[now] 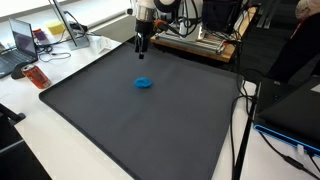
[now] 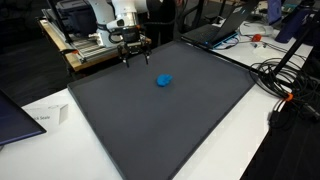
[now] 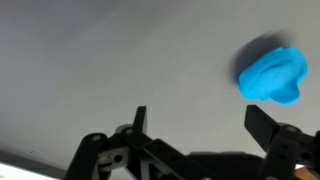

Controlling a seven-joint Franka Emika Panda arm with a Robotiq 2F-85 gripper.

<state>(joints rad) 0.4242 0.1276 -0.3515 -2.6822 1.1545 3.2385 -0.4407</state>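
Observation:
A small blue lump, soft-looking [image 1: 145, 83], lies on the dark grey mat [image 1: 120, 120] near its middle; it also shows in an exterior view [image 2: 164, 81] and at the upper right of the wrist view [image 3: 272, 76]. My gripper [image 1: 142, 48] hangs above the far part of the mat, apart from the blue lump, and shows in an exterior view [image 2: 134, 53]. In the wrist view its two black fingers [image 3: 200, 118] stand wide apart with only bare mat between them. The gripper is open and empty.
The mat [image 2: 160, 120] lies on a white table. A laptop [image 1: 25, 40] and an orange object [image 1: 37, 76] sit beside one edge. A wooden frame with equipment [image 1: 195, 42] stands behind the mat. Cables [image 2: 280, 75] run along another edge.

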